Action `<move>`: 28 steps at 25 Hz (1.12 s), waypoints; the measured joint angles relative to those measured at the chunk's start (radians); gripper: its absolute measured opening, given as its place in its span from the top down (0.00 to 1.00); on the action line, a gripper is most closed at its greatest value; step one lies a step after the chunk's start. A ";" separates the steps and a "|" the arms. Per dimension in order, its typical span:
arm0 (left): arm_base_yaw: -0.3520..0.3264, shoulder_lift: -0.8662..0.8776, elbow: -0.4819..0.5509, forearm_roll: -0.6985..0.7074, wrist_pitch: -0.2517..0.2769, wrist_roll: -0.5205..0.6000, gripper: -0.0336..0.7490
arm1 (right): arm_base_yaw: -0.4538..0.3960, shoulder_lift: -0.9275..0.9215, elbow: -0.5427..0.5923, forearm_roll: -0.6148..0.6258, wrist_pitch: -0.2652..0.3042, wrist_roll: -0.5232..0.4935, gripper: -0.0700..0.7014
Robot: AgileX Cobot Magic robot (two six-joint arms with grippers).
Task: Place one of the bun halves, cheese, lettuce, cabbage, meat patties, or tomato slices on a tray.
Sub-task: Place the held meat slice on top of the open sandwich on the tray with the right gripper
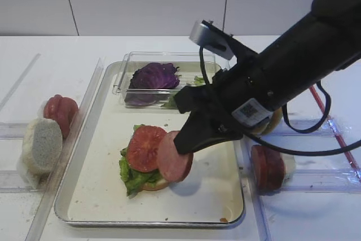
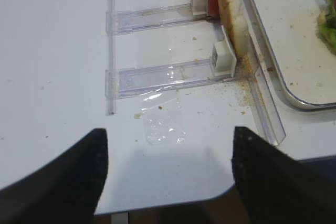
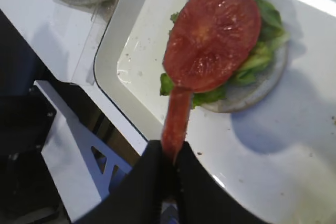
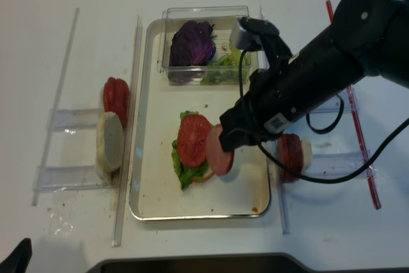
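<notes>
On the left rack, a pale bun half [image 1: 40, 146] and red tomato slices [image 1: 60, 112] are left standing on edge. Centre tray [image 1: 101, 139]: bun base, ruffled lettuce [image 1: 131, 178] and a glossy tomato slice [image 1: 145, 148] are already stacked. A smooth pink meat patty [image 1: 174, 157] is pinched edgewise by the right gripper [image 1: 189, 142] just beside the stack, not yet released. The left gripper [image 2: 168, 177] is seen spread wide, empty.

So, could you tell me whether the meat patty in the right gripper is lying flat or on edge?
On edge: the right gripper pinches the meat patty by its rim, face tilted beside the tomato slice.
</notes>
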 joint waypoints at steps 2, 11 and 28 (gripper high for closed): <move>0.000 0.000 0.000 0.000 0.000 0.000 0.37 | 0.000 0.025 0.000 0.026 0.017 -0.024 0.81; 0.000 0.000 0.000 0.000 0.000 0.000 0.37 | -0.001 0.073 0.000 0.145 0.027 -0.131 0.81; 0.000 0.000 0.000 0.000 0.000 0.000 0.37 | -0.140 0.185 -0.053 0.406 0.254 -0.291 0.81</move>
